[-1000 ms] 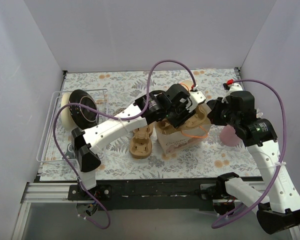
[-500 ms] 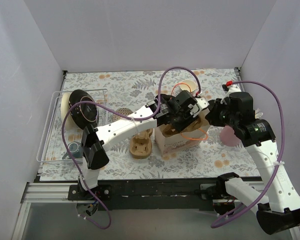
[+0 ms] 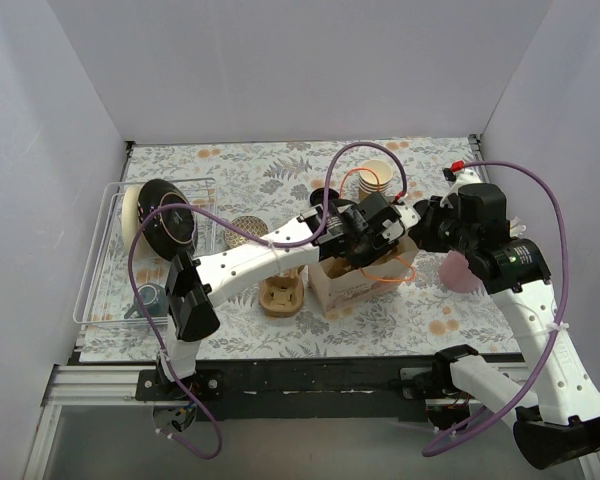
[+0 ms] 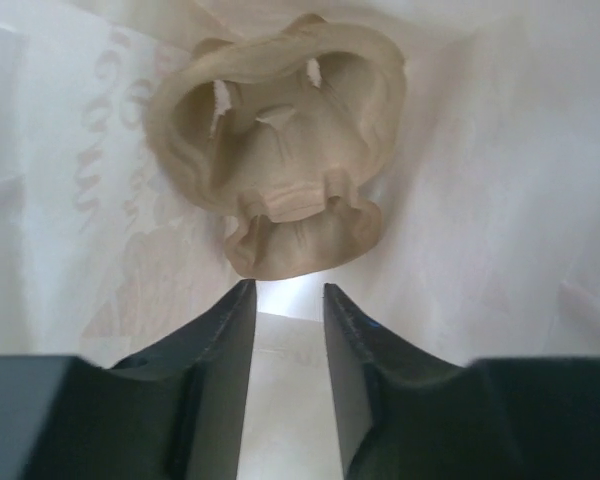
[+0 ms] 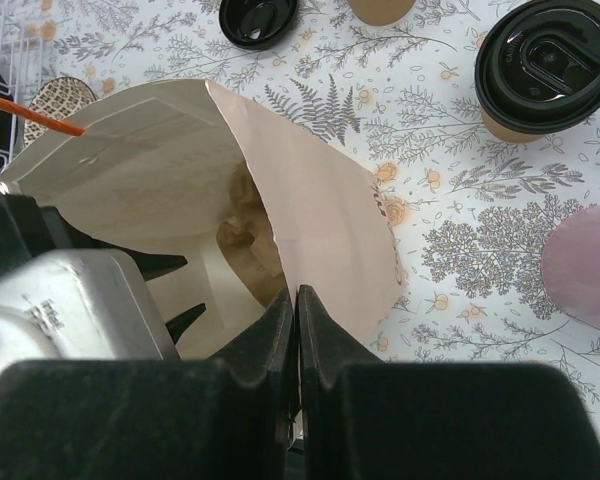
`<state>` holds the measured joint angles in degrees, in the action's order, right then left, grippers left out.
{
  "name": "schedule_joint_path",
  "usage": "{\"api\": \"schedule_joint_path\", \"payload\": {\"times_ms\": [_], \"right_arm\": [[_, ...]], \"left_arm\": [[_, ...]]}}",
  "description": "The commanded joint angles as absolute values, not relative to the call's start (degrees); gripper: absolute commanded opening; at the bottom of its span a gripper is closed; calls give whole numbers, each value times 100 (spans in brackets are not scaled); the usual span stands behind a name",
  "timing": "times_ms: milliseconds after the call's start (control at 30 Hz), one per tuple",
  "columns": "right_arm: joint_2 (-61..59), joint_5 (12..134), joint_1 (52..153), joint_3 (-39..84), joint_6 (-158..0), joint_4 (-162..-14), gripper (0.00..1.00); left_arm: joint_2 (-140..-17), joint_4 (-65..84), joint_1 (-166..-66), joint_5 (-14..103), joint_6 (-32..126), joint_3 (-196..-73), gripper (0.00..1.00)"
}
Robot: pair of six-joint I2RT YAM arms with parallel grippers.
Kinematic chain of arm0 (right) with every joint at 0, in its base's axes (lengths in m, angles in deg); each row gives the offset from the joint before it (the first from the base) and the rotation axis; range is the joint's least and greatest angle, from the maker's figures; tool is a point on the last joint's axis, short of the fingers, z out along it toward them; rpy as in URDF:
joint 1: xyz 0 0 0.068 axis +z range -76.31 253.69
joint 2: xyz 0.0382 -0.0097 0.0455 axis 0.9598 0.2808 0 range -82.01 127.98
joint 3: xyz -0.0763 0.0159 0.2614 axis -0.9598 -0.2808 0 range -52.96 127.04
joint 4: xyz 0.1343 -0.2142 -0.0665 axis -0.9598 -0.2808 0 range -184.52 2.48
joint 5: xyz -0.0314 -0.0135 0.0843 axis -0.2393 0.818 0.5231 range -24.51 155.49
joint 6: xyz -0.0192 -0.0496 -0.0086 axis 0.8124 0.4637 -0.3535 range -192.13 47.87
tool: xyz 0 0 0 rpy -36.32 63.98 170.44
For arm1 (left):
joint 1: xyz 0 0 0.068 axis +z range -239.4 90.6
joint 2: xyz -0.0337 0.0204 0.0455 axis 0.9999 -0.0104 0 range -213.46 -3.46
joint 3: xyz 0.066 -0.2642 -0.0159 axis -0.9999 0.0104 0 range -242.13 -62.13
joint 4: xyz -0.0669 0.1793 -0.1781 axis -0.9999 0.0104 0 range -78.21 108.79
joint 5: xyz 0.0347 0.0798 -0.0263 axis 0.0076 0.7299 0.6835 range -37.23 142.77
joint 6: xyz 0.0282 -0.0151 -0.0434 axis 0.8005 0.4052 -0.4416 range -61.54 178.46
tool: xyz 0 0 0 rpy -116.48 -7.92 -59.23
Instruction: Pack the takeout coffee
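Observation:
The takeout coffee [image 5: 548, 68], a tan paper cup with a black lid, stands on the table beyond the bag; the right arm hides it in the top view. The paper bag [image 3: 355, 275] stands open at mid-table. My left gripper [image 4: 285, 300] is down inside it, open and empty, its fingertips just short of a brown pulp cup carrier [image 4: 280, 140] resting in the bag. My right gripper [image 5: 296, 300] is shut on the bag's right rim [image 5: 280, 200] and holds it open; in the top view it [image 3: 420, 225] is at the bag's right side.
A second pulp carrier [image 3: 280, 295] lies left of the bag. A stack of lidless cups [image 3: 373, 178] and a loose black lid [image 3: 325, 197] sit behind it. A pink object [image 3: 460, 270] is right of the bag. A wire rack [image 3: 100, 250] with dark dishes stands far left.
My left gripper has moved down into the bag with the pulp carrier, which now rests inside, free of the fingers. The right gripper has kept hold of the rim.

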<state>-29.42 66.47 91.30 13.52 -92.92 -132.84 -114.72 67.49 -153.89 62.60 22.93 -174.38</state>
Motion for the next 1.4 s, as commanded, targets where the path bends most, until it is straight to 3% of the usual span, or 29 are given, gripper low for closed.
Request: {"api": "schedule_joint_path", "payload": {"times_ms": [0,100,233,500,667,900,1167,1367], "right_arm": [[-2963,6725,9118,1375,-9190,-13023,12],[-2981,6708,9118,1375,-9181,-13058,16],[-3025,6708,9118,1402,-9234,-13137,18],[-3271,6672,9118,1129,-9410,-13208,24],[-3402,6611,9118,1146,-9489,-13357,39],[-3394,6725,9118,1392,-9454,-13498,45],[-3253,6620,9118,1727,-9129,-13498,56],[-2973,6409,9118,1779,-8900,-13305,52]], "left_arm": [[-11367,6681,-15391,6482,2120,-17849,34],[-11490,6804,-15391,6543,1707,-18472,37],[-11369,6849,-15391,6815,978,-19080,48],[-10341,6707,-15391,6991,-507,-18387,69],[-9358,6988,-15383,7860,-1615,-17387,70],[-8609,7620,-15269,8617,-2616,-16883,70],[-8871,7867,-15172,7810,-2846,-16831,70],[-9723,8210,-15172,7721,-2680,-17145,68]]}}
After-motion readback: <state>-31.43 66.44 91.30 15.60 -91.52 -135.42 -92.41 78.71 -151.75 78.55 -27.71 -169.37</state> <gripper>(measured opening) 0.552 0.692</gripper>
